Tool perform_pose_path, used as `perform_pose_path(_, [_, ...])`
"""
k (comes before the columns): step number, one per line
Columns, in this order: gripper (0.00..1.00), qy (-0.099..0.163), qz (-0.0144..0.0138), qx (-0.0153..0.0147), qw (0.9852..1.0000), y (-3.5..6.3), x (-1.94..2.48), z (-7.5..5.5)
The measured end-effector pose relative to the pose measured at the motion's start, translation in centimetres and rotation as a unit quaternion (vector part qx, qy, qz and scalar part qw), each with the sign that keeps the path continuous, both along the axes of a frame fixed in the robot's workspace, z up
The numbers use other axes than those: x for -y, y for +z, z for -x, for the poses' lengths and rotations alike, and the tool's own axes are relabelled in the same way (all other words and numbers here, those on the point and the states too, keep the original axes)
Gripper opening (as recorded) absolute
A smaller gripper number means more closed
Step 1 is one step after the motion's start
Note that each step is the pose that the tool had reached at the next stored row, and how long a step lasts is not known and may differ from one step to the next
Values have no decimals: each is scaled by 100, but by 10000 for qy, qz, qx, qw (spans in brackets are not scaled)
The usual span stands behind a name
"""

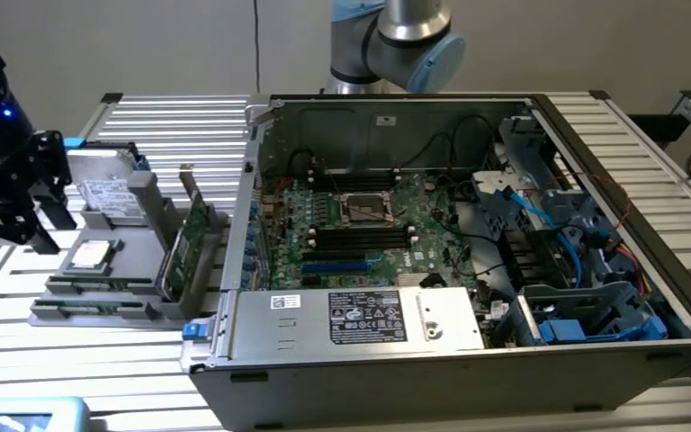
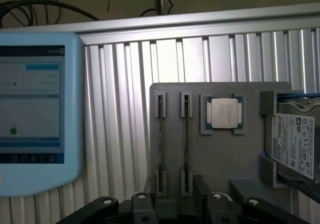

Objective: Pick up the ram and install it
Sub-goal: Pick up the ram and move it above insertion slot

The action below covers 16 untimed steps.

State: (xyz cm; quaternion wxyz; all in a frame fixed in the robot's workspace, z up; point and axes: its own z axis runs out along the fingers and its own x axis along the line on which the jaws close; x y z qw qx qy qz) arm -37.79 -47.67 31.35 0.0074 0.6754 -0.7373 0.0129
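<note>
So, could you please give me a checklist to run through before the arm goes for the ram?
1. The gripper is open: ok.
2. The gripper holds nothing: ok.
3. The ram stands upright in the grey tray: ok.
4. The gripper is lined up over the ram: cannot tell.
5. The computer case is open: ok.
6. The black memory slots on the motherboard look free: ok.

silver-blue arm (image 1: 412,27), black gripper (image 2: 186,206)
</note>
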Motion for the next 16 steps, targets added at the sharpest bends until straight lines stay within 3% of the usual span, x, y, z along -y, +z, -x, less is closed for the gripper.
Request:
perform_pose_path(12, [42, 1, 0, 0, 10000, -219, 33, -39])
perform_pose_path(16, [42, 2, 13, -1, 10000, -274, 36, -57])
